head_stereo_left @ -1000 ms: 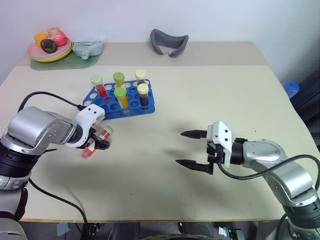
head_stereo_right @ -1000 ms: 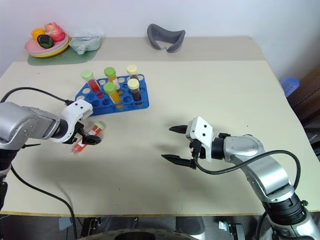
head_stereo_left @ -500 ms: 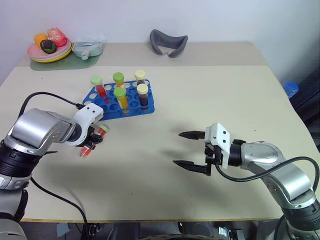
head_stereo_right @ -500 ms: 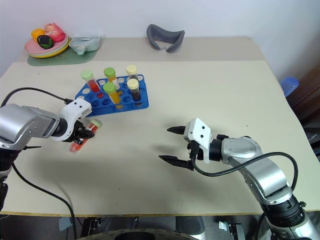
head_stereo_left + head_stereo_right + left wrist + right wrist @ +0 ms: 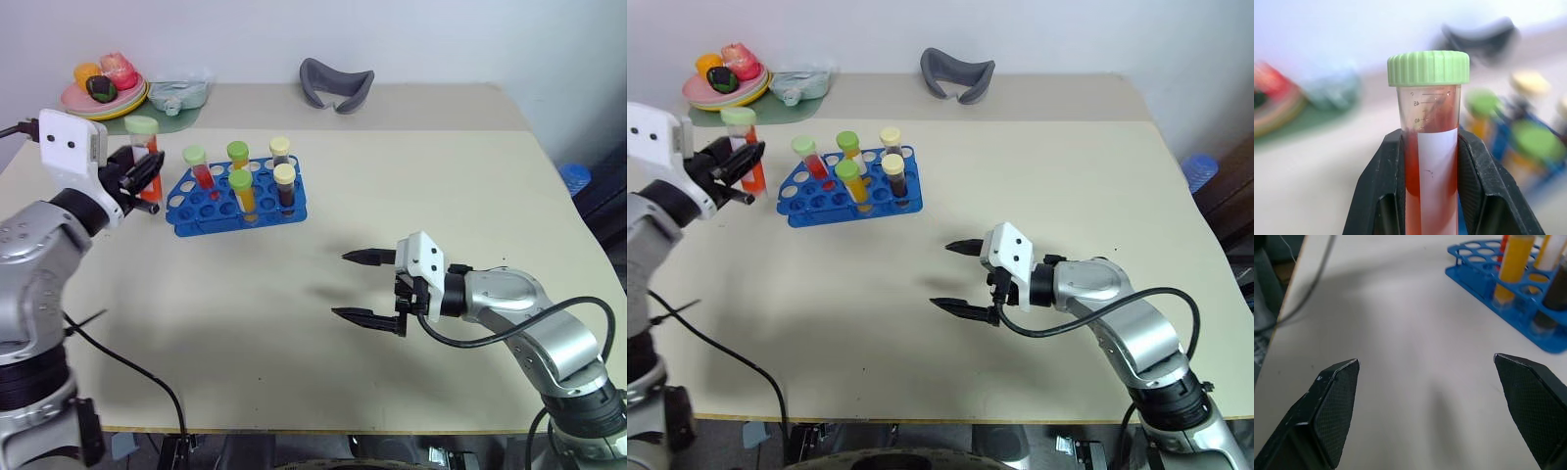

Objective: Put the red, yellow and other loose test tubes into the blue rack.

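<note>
- The beige surface (image 5: 323,323) stands against a pale wall, carrying a blue rack (image 5: 235,205).
- A red tube (image 5: 145,157) with a green cap and white label is held upright left of the rack.
- The left tool (image 5: 139,174) is clamped on it; the right tool (image 5: 364,287) stands apart, right of the rack.

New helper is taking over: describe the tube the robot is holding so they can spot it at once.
Start at the blue rack on the table's left half and look just beyond its left end. There the left claw grips the red tube, upright with a light green cap. Unlike its neighbours, it stands in no rack hole, clear above the tabletop.
</note>
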